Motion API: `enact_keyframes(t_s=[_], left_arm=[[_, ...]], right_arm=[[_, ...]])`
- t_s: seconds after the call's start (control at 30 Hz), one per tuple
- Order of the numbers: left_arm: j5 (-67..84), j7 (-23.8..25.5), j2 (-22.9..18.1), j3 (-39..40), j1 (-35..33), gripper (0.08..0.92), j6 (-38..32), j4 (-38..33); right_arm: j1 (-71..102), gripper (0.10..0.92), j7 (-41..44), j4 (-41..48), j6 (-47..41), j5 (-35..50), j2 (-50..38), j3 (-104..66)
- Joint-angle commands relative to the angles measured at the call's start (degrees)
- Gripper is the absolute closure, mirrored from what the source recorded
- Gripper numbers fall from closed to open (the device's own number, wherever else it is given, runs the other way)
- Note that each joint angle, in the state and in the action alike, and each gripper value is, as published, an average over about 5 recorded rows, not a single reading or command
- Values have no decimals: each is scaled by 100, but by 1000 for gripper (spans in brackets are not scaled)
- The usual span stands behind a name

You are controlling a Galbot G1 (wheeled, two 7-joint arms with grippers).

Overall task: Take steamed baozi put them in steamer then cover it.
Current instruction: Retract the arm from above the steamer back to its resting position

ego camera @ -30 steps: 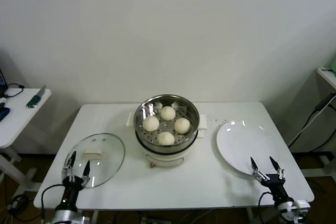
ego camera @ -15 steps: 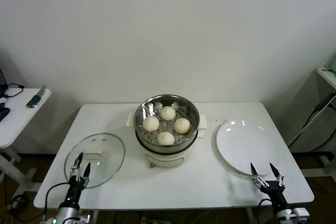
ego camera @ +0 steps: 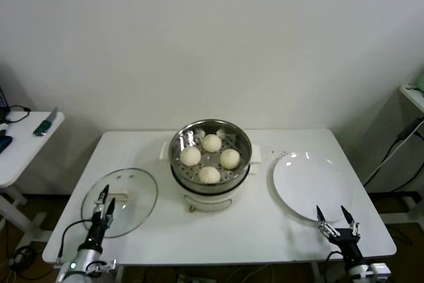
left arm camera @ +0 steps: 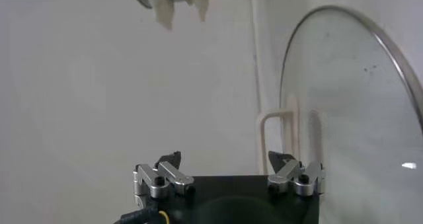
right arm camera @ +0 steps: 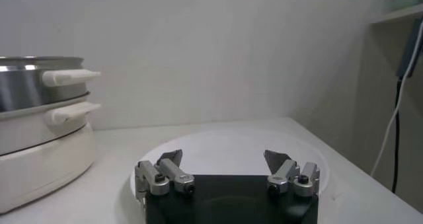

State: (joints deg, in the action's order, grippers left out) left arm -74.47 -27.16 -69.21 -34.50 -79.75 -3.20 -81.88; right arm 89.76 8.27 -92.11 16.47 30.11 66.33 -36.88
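Several cream-white steamed baozi (ego camera: 209, 174) lie in the shiny steamer (ego camera: 242, 138) on its white base at the table's middle. The steamer's side also shows in the right wrist view (right arm camera: 33, 86). The cover (ego camera: 132, 190), a clear glass lid with a white handle (left arm camera: 284, 129), lies flat on the table left of the steamer. My left gripper (ego camera: 106, 198) hangs open over the cover's near edge, with nothing between its fingers (left arm camera: 228, 162). My right gripper (ego camera: 330, 211) stands open and empty at the near edge of the white plate (right arm camera: 228, 158).
A bare white plate (ego camera: 308, 183) lies right of the steamer. A small side table (ego camera: 20, 150) with a knife (ego camera: 46, 124) stands off to the left. A shelf and a hanging cable (ego camera: 397, 144) are at the far right.
My left gripper has edged forward and right over the cover's near rim and turned a little. My right gripper has drawn back slightly toward the table's front edge. Both stay open.
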Motion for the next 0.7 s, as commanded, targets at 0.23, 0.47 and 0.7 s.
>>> enact_keyframes(t_s=[0.23, 0.47, 0.7], left_arm=[[-172, 180, 18, 101, 684, 177, 134, 659], [-70, 247, 20, 172, 773, 177, 175, 678], [62, 352, 51, 222, 776, 201, 229, 655]], right_arm=[[76, 203, 3, -101, 18, -131, 70, -34], [82, 203, -7, -114, 13, -157, 108, -62], [74, 203, -11, -114, 9, -202, 143, -60]])
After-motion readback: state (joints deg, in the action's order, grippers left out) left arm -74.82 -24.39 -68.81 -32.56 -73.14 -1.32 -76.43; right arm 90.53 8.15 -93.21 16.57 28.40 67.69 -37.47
